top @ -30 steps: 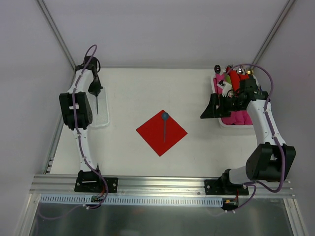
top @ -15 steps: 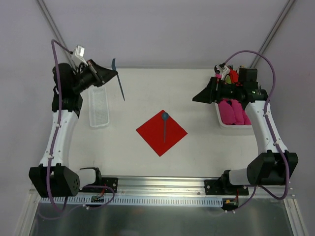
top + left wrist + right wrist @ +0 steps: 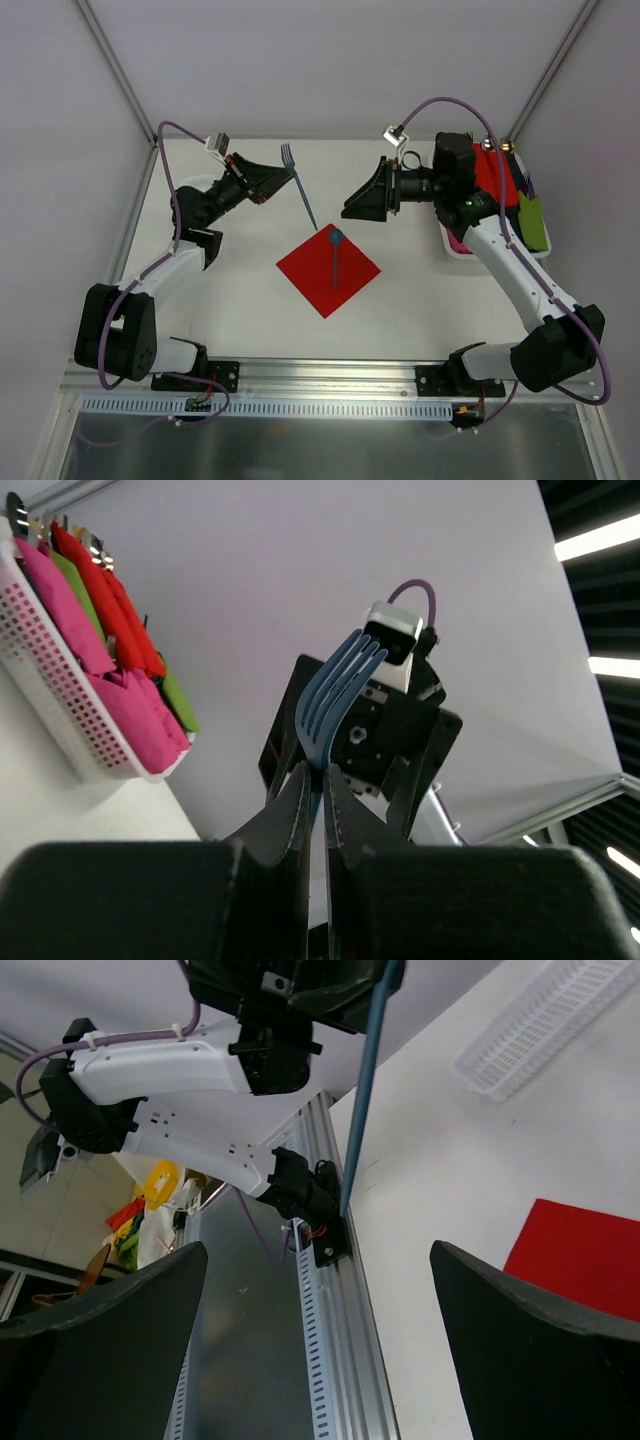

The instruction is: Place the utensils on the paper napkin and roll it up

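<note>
The red paper napkin (image 3: 318,275) lies flat as a diamond at the table's middle, and one corner shows in the right wrist view (image 3: 590,1260). A blue spoon (image 3: 335,255) lies on it. My left gripper (image 3: 288,176) is shut on a blue fork (image 3: 303,200) and holds it in the air just beyond the napkin's far left edge, tines up. In the left wrist view the fork (image 3: 335,695) rises from between the closed fingers of the left gripper (image 3: 318,775). My right gripper (image 3: 352,208) is open and empty, right of the fork. The fork handle (image 3: 365,1090) shows ahead of the right gripper (image 3: 320,1290).
A white basket (image 3: 452,247) at the back right holds pink, red and green rolled bundles; it also shows in the left wrist view (image 3: 60,720). A white mesh tray (image 3: 540,1030) lies on the left side of the table. The metal rail (image 3: 330,375) runs along the near edge.
My left arm has swung from the left tray toward the middle, carrying the fork. My right arm has moved from over the basket leftward toward the middle.
</note>
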{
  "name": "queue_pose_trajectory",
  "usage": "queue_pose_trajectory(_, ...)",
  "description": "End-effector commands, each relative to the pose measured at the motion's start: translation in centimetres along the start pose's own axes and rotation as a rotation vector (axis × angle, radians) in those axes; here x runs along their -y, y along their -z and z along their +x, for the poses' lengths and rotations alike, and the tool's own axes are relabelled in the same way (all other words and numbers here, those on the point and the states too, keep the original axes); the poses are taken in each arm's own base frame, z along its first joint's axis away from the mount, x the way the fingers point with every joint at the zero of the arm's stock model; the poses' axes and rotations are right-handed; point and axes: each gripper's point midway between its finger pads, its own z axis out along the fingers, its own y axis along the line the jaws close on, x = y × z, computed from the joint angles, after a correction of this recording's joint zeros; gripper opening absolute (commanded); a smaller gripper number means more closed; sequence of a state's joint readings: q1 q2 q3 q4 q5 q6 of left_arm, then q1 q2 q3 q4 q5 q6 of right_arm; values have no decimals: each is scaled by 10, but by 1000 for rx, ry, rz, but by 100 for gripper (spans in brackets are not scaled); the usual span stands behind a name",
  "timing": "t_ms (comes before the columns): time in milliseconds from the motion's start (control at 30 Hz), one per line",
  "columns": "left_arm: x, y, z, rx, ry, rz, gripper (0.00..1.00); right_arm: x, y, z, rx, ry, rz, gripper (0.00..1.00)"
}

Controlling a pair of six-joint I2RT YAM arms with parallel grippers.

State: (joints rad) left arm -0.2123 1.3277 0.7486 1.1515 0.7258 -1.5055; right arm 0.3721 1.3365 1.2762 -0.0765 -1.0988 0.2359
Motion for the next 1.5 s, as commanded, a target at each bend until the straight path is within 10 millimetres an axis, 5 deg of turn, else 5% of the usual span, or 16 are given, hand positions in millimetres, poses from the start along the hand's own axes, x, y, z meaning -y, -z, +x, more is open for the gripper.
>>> queue_pose_trajectory(0,99,13,10,48,-212,420,0,-29,-11,-3,6,81,-121,99)
queue_pose_trajectory(300,119,-5,32,5,-185,497,0,-32,-31,10,-41,58,-153,97)
queue_pose_trajectory(500,126,-13,40,-14,-168,525,0,-31,-40,12,-60,32,-165,84)
queue_pose_trajectory(700,130,-15,40,-14,-170,536,0,-34,-42,17,-77,24,-181,53)
queue_pose_trajectory(833,126,-15,40,-15,-158,526,0,-34,-41,21,-82,19,-184,10)
queue_pose_trajectory(900,119,-17,39,-17,-134,491,12,-34,-39,18,-61,28,-164,0)
queue_pose_trajectory(933,115,-19,39,-17,-127,470,33,-34,-39,17,-53,35,-155,0)
queue_pose_trajectory(967,105,-22,39,-15,-119,406,43,-32,-38,15,-35,37,-124,0)
queue_pose_trajectory(1033,90,-26,41,-31,-139,307,50,-27,-36,14,-25,93,-69,0)
queue_pose_trajectory(1133,57,-30,39,-44,-231,14,50,-8,-27,13,1,116,102,0)
queue_pose_trajectory(1167,70,-34,24,12,-289,-49,48,-1,-23,17,-6,134,149,0)
queue_pose_trajectory(1200,45,-23,31,-26,-349,-224,47,9,-18,12,26,150,233,0)
queue_pose_trajectory(1233,42,-20,27,-15,-389,-293,45,16,-15,11,32,157,284,0)
queue_pose_trajectory(1300,50,-16,14,43,-465,-369,39,34,-5,11,43,167,414,0)
queue_pose_trajectory(1467,24,-8,33,35,-434,-500,35,41,-1,14,40,200,520,0)
